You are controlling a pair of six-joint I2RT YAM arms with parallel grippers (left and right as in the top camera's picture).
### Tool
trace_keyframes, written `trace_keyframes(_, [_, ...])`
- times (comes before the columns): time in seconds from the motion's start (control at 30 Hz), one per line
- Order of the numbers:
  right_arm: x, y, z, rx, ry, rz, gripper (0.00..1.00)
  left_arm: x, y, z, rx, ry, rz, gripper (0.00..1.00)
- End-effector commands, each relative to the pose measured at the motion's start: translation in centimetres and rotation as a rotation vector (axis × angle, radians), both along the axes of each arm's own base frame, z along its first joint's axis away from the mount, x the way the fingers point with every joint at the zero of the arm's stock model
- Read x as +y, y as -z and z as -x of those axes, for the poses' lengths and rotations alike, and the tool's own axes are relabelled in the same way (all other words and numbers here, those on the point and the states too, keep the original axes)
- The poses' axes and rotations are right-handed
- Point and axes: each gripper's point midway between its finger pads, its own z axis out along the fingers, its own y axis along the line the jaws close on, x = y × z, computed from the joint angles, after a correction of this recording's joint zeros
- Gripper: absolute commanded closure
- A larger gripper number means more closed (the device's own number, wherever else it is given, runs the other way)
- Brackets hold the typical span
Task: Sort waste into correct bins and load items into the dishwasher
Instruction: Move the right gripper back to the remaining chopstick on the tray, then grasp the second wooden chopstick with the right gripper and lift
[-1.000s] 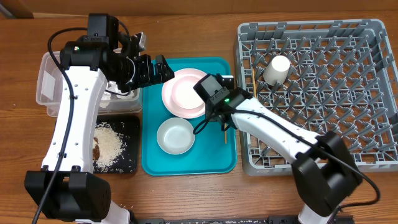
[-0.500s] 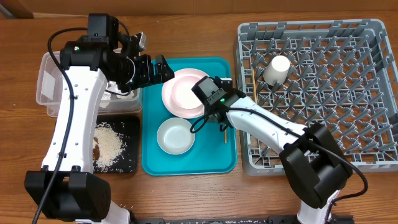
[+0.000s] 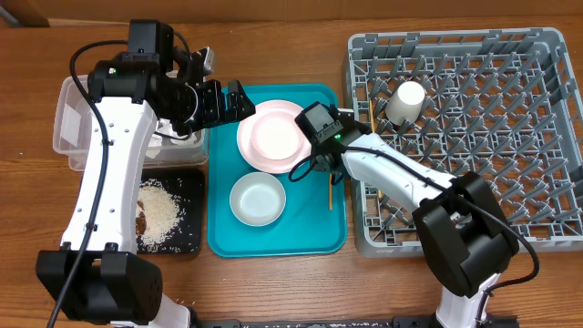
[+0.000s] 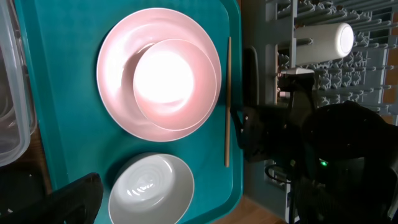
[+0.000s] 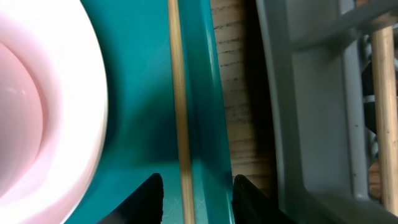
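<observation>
- The step in hand, I think, is picking up the chopstick (image 5: 178, 93) to put it in the dish rack (image 3: 455, 38).
- The right claw (image 5: 198, 190) hangs over it. Its fingers are a little apart, one on each side of the stick, and hold nothing.
- Next it should go down and pinch the stick. The tray wall is just beside it, so it needs care.
- The left claw (image 3: 230, 102) is wide and empty, at the teal tray's (image 4: 68, 124) 10 o'clock.
- On the teal tray, the pink bowl (image 4: 175, 81) sits on the pink plate (image 4: 118, 68) at 12 o'clock. The grey-white bowl (image 4: 151, 190) is at 6, and the stick is at 3.
- The rack holds the cream cup (image 3: 407, 98) and the other chopstick (image 3: 373, 123), near its 10 o'clock corner.
- The black tray (image 3: 193, 228), at the teal tray's 8 o'clock, holds rice (image 3: 164, 214).
</observation>
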Motion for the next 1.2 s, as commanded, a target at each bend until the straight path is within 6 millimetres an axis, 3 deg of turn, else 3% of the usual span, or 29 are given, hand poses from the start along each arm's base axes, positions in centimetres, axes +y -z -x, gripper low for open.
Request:
trace_keyframes(0.0, [0.4,1.7,0.6,0.047,-0.015,-0.003,0.62,0.0,0.0,-0.2,0.0,-0.009,-0.002,0.0])
trace_keyframes(0.57, [1.3,0.9,-0.1,0.017,-0.075,-0.011,0.61,0.0,0.0,-0.2,0.0,-0.009,-0.002,0.0])
trace_keyframes(1.17, [1.9,2.2,0.8,0.075,-0.088,-0.039,0.71,0.0,0.0,-0.2,0.0,-0.009,-0.002,0.0])
